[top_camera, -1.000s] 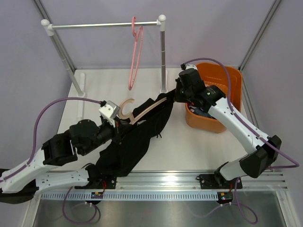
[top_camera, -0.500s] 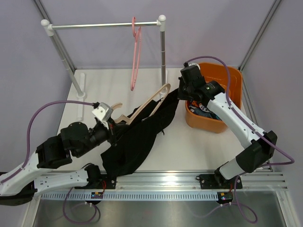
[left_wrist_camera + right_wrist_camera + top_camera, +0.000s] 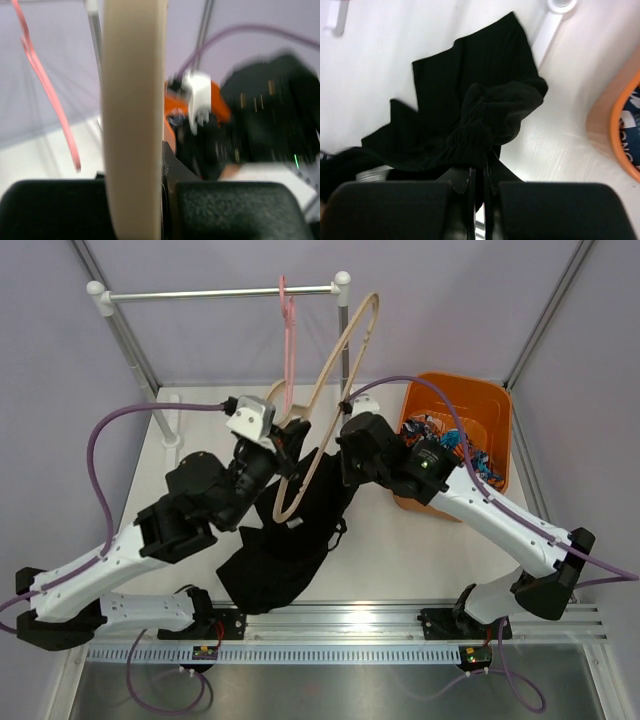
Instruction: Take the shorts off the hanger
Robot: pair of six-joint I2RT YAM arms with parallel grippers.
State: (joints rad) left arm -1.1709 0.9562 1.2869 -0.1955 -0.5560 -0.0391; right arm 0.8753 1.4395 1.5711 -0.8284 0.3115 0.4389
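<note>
My left gripper [image 3: 284, 436] is shut on a beige hanger [image 3: 340, 360], which stands steeply up toward the rail. In the left wrist view the hanger [image 3: 133, 125] fills the gap in the left gripper [image 3: 150, 210]. The black shorts [image 3: 285, 545] hang bunched from my right gripper [image 3: 338, 455] down to the table. My right gripper [image 3: 480, 192] is shut on a fold of the black shorts [image 3: 470, 120]. The hanger's lower loop overlaps the fabric; I cannot tell whether it is still inside. The patterned shorts [image 3: 447, 437] lie in the orange basket [image 3: 497, 410].
A pink hanger [image 3: 287, 350] hangs on the metal rail [image 3: 215, 293] at the back, close to the raised beige hanger. The rail's right post [image 3: 344, 350] stands behind my right arm. The basket's rim [image 3: 620, 145] is to the right of the shorts.
My left arm has swung the beige hanger up and back, from lying low over the shorts to nearly upright. My right gripper has moved left and nearer with the black fabric.
</note>
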